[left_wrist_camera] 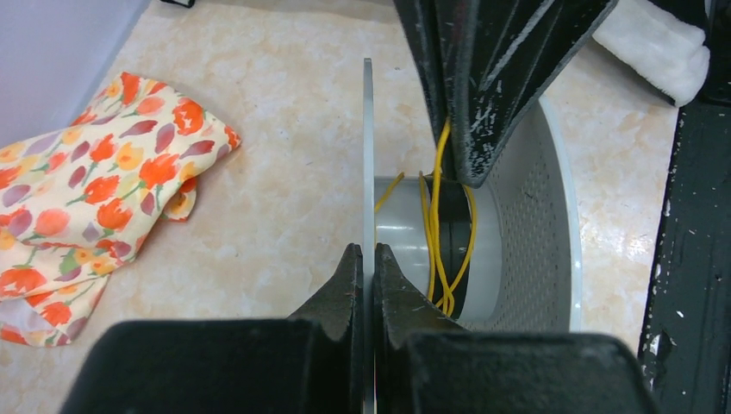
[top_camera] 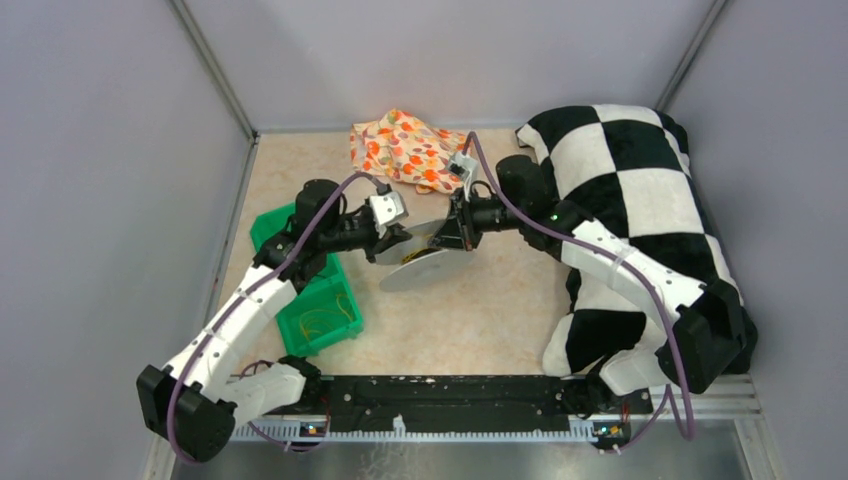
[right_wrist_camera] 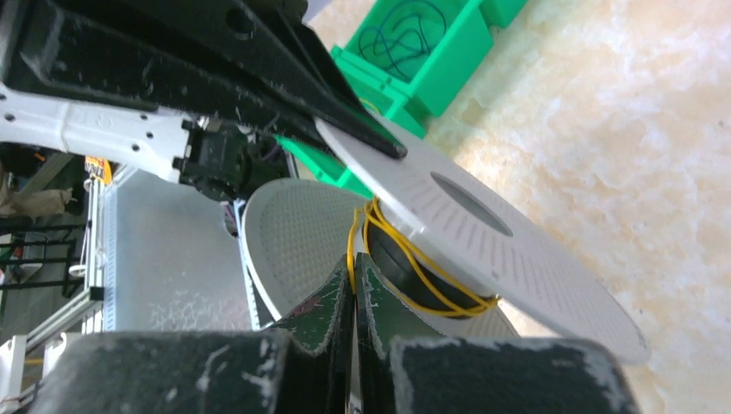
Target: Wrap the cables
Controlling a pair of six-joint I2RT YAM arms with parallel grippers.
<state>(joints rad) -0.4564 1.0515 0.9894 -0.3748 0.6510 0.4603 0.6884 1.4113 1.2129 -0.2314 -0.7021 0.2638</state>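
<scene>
Yellow thread-thin cables (left_wrist_camera: 435, 233) loop around the hub of a tilted grey plastic spool (left_wrist_camera: 534, 216) over the middle of the beige marbled bench (top_camera: 480, 310). Only the left wrist view shows the left fingers (left_wrist_camera: 355, 269) pinched shut on the spool's thin flange, and only the right wrist view shows the right fingers (right_wrist_camera: 343, 293) closed tight on one strand. The green plastic bin (top_camera: 265, 225) at the left holds loose yellow strands (top_camera: 325, 322) in the top view, and the right wrist view shows a dark coiled cord (right_wrist_camera: 403, 39) in one compartment.
</scene>
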